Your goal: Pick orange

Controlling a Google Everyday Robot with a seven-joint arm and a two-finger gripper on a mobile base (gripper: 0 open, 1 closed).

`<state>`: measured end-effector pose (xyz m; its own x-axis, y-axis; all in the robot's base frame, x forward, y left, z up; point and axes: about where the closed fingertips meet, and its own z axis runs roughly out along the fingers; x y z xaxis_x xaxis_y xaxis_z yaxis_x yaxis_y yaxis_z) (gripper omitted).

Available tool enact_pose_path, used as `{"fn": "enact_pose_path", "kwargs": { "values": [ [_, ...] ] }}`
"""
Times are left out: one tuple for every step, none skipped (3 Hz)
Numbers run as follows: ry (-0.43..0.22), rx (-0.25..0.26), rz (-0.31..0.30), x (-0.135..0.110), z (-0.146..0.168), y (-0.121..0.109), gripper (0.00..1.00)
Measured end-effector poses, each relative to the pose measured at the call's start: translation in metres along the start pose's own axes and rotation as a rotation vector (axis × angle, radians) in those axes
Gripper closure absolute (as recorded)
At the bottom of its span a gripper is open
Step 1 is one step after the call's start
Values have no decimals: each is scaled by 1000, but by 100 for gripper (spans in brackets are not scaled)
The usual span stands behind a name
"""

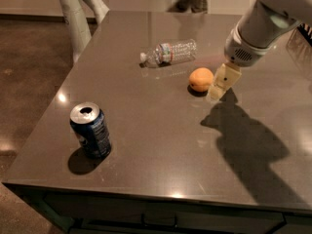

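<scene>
Orange [201,79] is sitting on the dark grey tabletop [146,174], immediately left of the claw [215,93] as we are viewing it. We are seeing the fruit and the cream-coloured claw so close together that we cannot say whether they are touching or just apart. We are noticing a small dark shadow lying under the orange on the side nearer us.

We are watching the claw hang low over the tabletop at a slant, its tip pointing down and toward the orange, while the white arm [263,23] is rising up and to the right from it. We cannot tell how wide the claw is set, but we can tell that it is not holding anything. The arm's broad shadow [248,145] is spreading across the tabletop below and right of the claw.

Beyond the orange, up and to the left of the claw, a clear plastic water bottle [168,53] is lying on its side, well apart from the fruit. Far to the claw's lower left, near the table's front corner, an opened blue soda can [90,129] is standing upright.
</scene>
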<state>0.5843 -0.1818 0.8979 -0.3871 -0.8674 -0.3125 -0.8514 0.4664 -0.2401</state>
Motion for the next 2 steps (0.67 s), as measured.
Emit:
{"fn": "enact_pose_path", "kwargs": {
  "values": [
    [-23,-25,0,-10,12,-4,0],
    [-50,-63,-11,-22,22,-1,0]
  ]
}}
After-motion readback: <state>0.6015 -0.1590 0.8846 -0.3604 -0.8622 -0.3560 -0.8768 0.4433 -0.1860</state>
